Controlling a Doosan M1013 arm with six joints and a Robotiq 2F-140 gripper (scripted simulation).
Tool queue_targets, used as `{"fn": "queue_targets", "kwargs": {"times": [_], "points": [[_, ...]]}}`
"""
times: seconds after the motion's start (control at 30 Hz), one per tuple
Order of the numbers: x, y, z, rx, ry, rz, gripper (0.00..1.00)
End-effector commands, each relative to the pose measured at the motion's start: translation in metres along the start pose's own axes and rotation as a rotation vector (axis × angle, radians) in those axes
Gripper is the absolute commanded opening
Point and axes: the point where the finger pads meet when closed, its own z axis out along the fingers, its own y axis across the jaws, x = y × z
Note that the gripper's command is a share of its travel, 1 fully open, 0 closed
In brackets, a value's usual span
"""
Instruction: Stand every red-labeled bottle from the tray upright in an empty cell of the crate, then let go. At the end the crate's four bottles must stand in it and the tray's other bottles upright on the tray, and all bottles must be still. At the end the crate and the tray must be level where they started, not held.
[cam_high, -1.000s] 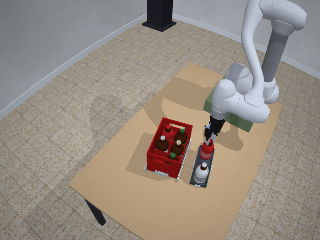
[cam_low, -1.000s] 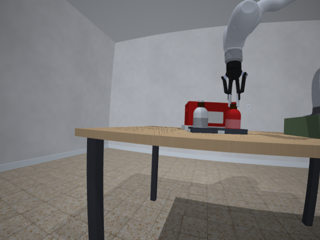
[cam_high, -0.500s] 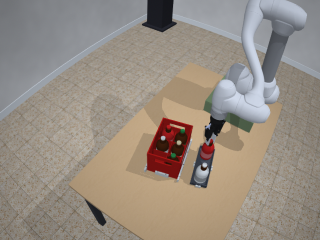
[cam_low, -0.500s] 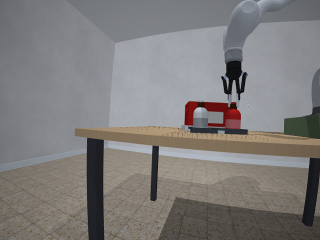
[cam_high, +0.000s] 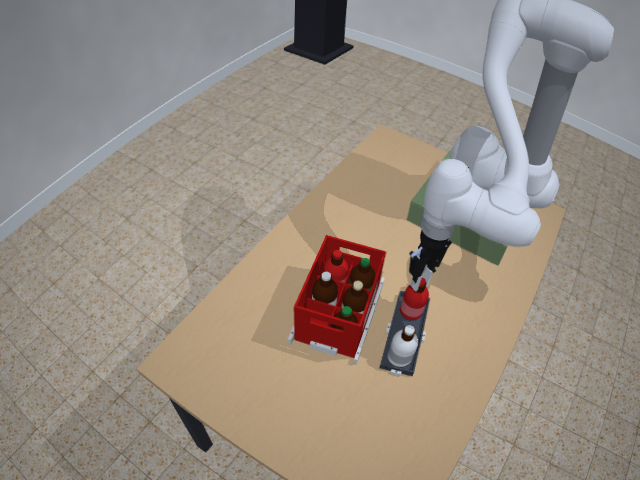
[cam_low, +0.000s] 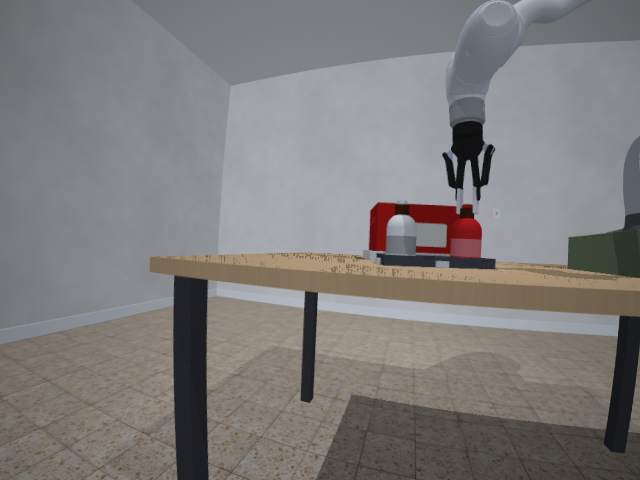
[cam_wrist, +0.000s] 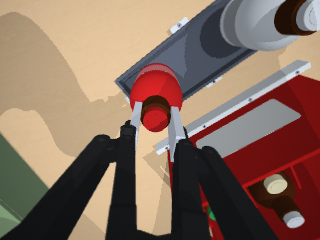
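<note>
A red-labeled bottle (cam_high: 414, 302) (cam_low: 465, 235) (cam_wrist: 155, 87) stands upright at the far end of the dark grey tray (cam_high: 386, 356) (cam_low: 429, 260) (cam_wrist: 200, 65). My gripper (cam_high: 421, 281) (cam_low: 466, 204) (cam_wrist: 155, 114) comes straight down from above and is shut on this bottle's neck, just under its red cap. A white-labeled bottle (cam_high: 403, 347) (cam_low: 401, 235) (cam_wrist: 255, 22) stands upright at the tray's near end. The red crate (cam_high: 325, 328) (cam_low: 379, 227) (cam_wrist: 300, 140) sits just left of the tray and holds several upright brown bottles. Its front left cell (cam_high: 314, 308) looks empty.
A green box (cam_high: 473, 242) (cam_low: 602, 253) (cam_wrist: 10, 165) sits on the table behind the tray, under the arm. White brackets edge the crate and the tray. A black pillar (cam_high: 320, 25) stands on the floor far behind.
</note>
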Motion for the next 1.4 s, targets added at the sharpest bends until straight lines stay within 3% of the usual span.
{"fn": "queue_targets", "kwargs": {"times": [0.0, 0.67, 1.37], "points": [[0.0, 0.0, 0.0, 0.001, 0.0, 0.0, 0.0], [0.0, 0.0, -0.004, 0.001, 0.0, 0.0, 0.0], [-0.002, -0.001, -0.025, 0.001, 0.0, 0.0, 0.0]]}}
